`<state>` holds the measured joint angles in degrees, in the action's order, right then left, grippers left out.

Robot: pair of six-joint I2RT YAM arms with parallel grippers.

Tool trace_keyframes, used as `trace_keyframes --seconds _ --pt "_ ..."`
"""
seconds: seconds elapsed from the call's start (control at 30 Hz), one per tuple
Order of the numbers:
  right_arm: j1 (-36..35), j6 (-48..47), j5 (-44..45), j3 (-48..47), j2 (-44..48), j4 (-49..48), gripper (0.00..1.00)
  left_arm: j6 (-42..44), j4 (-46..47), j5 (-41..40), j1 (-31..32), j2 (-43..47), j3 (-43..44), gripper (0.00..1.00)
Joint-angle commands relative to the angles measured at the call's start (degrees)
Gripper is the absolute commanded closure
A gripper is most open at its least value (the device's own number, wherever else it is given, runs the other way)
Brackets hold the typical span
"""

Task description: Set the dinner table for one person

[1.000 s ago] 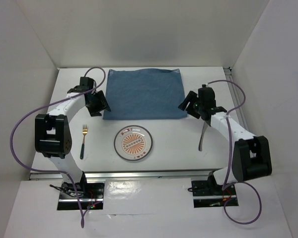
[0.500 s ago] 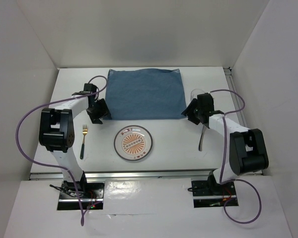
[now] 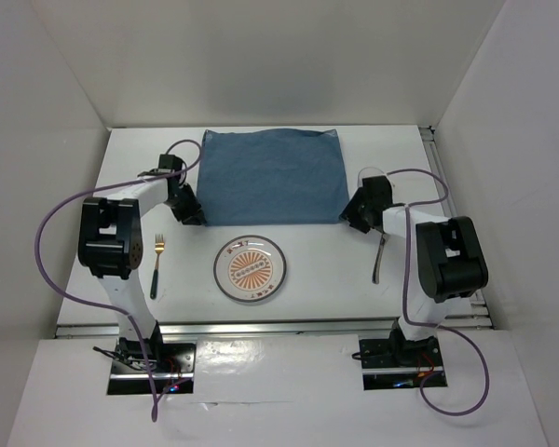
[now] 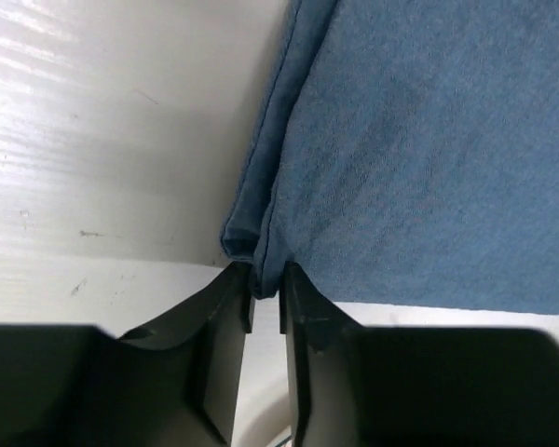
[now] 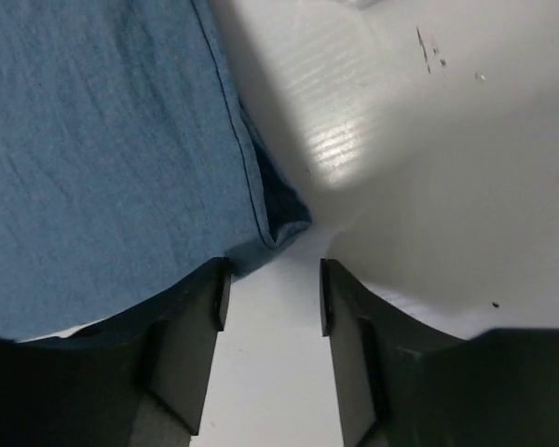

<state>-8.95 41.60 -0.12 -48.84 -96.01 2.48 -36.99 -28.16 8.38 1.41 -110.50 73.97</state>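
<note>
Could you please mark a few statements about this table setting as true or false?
1. The fork lies to the left of the plate. True.
2. The plate sits on the blue cloth. False: it sits on the bare dinner table, on the near side of the cloth.
3. The right gripper has its jaws open at the cloth's near right corner. True.
4. The left gripper is holding the fork. False: its jaws are closed on the cloth's near left corner, and the fork lies free on the table.
</note>
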Motion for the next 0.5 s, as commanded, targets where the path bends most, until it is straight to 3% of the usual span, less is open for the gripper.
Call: trace_keyframes --seconds 0.0,0.1,0.17,0.27,0.47 --pt "0.3 -1.0 2.1 -3.2 -1.7 -3.1 0.48 -0.8 0.7 0.4 -0.3 -1.6 2.5 0.67" --pt "0.3 -1.5 2.1 -4.6 -3.3 -3.8 0.56 -0.8 -0.5 -0.1 -0.3 -2.1 4.6 0.89" --pt "0.3 -2.1 2.1 -5.9 -4.0 -3.8 0.75 -0.8 -1.2 -0.1 -0.3 -2.6 5.9 1.00" --pt "0.3 -3.5 2.1 -10.5 -4.5 -3.3 1.00 0.3 -3.2 -0.1 -0.3 -2.6 11.9 1.00" --pt "0.3 -5.7 0.3 -23.6 -1.6 -0.7 1.00 2.3 -10.1 -0.7 -1.4 -2.1 28.8 1.00"
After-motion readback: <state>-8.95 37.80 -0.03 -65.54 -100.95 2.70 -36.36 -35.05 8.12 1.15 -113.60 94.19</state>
